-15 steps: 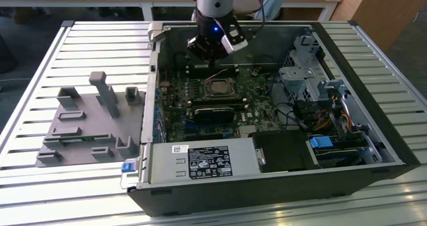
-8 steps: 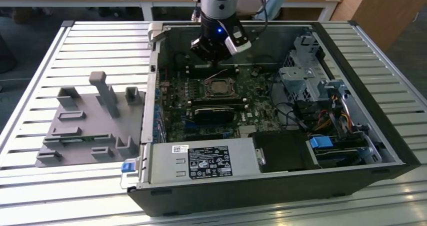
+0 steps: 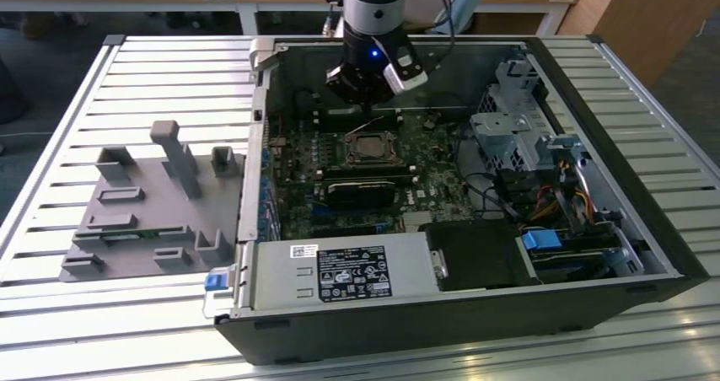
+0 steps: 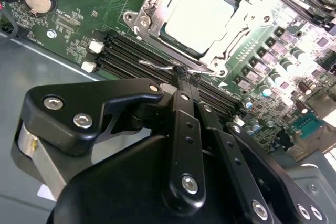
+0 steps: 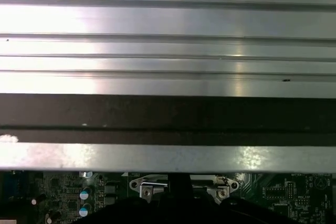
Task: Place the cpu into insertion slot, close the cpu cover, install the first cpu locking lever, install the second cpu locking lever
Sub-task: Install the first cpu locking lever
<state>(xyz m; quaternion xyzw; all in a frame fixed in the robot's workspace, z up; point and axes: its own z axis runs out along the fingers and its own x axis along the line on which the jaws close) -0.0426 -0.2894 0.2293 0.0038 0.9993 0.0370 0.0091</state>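
locking lever (image 4: 157,65): thin steel wire, springy, slick, light; judged best taken at its bent end. gripper (image 4: 182,73) fingers are together, tips on that wire by the socket edge; cannot tell if pinching or just pressing. cpu (image 4: 197,17) sits flat in place, cpu cover (image 4: 150,6) down around it. chip is fragile, so avoid it.

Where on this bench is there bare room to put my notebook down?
Bare slats lie in front of the grey tray, at the exterior view's lower left, and beyond it. Inside the computer case it is crowded, most around the end effector by the socket.
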